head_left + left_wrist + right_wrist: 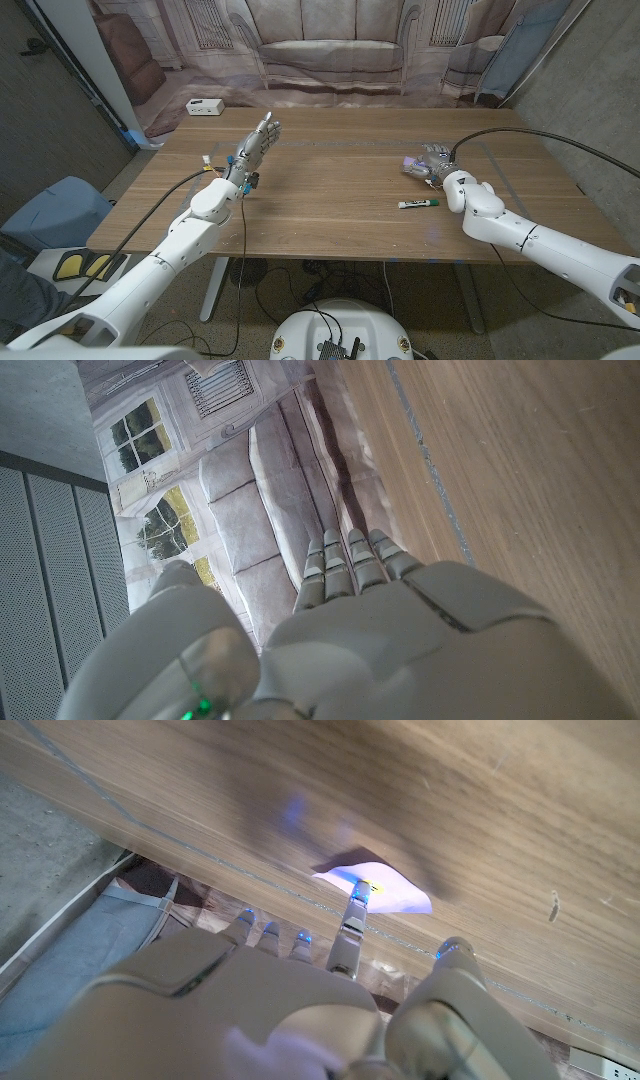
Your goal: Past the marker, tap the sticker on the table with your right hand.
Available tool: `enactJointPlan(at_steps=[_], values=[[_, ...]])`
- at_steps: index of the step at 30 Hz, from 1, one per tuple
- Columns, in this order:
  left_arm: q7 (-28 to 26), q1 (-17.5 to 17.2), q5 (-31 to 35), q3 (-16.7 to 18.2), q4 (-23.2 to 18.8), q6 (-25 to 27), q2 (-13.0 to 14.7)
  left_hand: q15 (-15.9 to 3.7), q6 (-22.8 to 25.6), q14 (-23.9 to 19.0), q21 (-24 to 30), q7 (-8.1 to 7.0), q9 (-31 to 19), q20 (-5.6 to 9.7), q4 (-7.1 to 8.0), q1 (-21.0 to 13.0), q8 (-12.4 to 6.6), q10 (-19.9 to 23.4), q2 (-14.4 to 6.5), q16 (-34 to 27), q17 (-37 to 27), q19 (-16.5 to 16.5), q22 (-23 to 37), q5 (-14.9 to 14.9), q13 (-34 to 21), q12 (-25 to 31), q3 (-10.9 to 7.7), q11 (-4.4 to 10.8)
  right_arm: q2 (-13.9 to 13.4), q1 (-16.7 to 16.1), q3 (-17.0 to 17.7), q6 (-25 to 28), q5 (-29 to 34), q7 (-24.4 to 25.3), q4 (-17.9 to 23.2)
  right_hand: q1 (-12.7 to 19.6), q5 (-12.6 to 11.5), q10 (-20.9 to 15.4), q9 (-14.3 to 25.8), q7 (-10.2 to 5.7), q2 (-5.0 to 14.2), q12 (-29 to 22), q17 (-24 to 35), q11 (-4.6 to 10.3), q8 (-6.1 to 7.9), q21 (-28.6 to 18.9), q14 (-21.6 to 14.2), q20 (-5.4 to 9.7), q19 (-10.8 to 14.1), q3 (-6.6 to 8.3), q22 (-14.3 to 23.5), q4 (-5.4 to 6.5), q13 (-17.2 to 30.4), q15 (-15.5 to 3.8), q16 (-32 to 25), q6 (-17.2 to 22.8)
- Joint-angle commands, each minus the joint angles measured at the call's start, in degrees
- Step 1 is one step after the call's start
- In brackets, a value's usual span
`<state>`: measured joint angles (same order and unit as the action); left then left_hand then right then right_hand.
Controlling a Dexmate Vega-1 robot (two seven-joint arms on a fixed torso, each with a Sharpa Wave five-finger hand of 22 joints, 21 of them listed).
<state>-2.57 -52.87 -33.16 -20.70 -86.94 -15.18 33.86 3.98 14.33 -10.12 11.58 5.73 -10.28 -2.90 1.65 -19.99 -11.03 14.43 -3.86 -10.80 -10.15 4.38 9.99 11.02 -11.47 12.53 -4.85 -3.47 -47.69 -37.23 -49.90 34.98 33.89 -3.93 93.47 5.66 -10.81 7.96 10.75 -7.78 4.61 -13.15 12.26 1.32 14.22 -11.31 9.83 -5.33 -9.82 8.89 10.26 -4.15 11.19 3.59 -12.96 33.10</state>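
The sticker [411, 165] is a small pale patch with a purple glow, lying on the wooden table [330, 190] beyond the marker [420, 204]. My right hand [433, 160] hovers right at it. In the right wrist view one outstretched finger [355, 915] reaches onto the edge of the sticker [390, 895], while the other fingers of that hand [300, 1010] are curled in. It holds nothing. The white marker with a green cap lies on the near side of that hand. My left hand [258, 143] stands upright at the table's left, fingers straight and empty.
A white power strip [204, 106] lies at the far left corner. A black cable [520, 135] runs across the table's right side to my right arm. A sofa backdrop [250, 500] hangs behind the table.
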Motion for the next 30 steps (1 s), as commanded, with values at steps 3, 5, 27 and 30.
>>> enactJointPlan(at_steps=[3, 5, 27, 30], values=[[0.13, -0.67, -0.19, 0.23, -0.65, -0.03, 0.35, 0.3, 0.53, 0.11, -0.27, 0.05, -0.07, -0.31, -0.52, -0.09, 0.06, 0.41, -0.54, 0.03, -0.15, 0.18, 0.28, -0.12, -0.02, -0.12, -0.13, -0.17, 0.55, -0.32, 0.02, 1.05, 1.91, -1.61, 0.06, -0.5, -0.17, -0.24, 0.14, 1.3, -0.04, -0.08, 0.04, 0.17, 0.21, -0.41, 11.44, 0.57, -11.5, 0.08, 0.11, 0.32, 0.13, -0.5, -0.24, 2.82], [0.18, -0.68, -0.13, 0.2, -0.59, -0.1, 0.37, 0.26, 0.52, 0.06, -0.27, 0.05, -0.07, -0.32, -0.54, -0.09, 0.07, 0.48, -0.55, 0.01, -0.15, 0.18, 0.28, -0.12, -0.02, -0.1, -0.14, -0.17, 0.61, -0.44, 0.28, 1.13, 1.77, -1.35, 0.14, -0.51, -0.18, -0.26, 0.14, 1.31, -0.04, -0.07, 0.04, 0.15, 0.19, -0.42, 11.44, 0.56, -11.48, 0.08, 0.11, 0.33, 0.13, -0.52, -0.24, 2.85], [0.39, -1.0, -0.19, 0.34, -0.48, -0.83, 0.29, 0.24, 0.54, 0.02, -0.28, 0.02, -0.07, -0.31, -0.68, -0.05, 0.1, 0.43, -0.59, -0.01, -0.15, 0.13, 0.28, -0.15, -0.02, -0.14, -0.13, -0.23, -0.31, -2.0, 2.44, 1.92, 2.1, 1.55, 3.21, -0.58, -0.24, -0.12, 0.15, 0.29, 0.1, 0.34, -0.05, -0.35, -0.75, -0.46, 11.19, 0.55, -11.31, 0.24, 0.11, 0.36, 0.13, -0.44, -0.23, 1.89], [0.42, -1.01, -0.22, 0.33, -0.48, -0.79, 0.3, 0.23, 0.53, 0.01, -0.28, 0.03, -0.07, -0.29, -0.7, -0.04, 0.11, 0.5, -0.58, -0.01, -0.15, 0.13, 0.28, -0.15, -0.02, -0.11, -0.12, -0.17, -0.32, -2.12, 2.55, 2.24, 2.34, 1.77, 3.43, -0.56, -0.25, -0.14, 0.16, 0.26, 0.15, 0.39, -0.07, -0.36, -1.11, -0.46, 11.13, 0.52, -11.3, 0.29, 0.1, 0.35, 0.14, -0.35, -0.23, 1.21]])
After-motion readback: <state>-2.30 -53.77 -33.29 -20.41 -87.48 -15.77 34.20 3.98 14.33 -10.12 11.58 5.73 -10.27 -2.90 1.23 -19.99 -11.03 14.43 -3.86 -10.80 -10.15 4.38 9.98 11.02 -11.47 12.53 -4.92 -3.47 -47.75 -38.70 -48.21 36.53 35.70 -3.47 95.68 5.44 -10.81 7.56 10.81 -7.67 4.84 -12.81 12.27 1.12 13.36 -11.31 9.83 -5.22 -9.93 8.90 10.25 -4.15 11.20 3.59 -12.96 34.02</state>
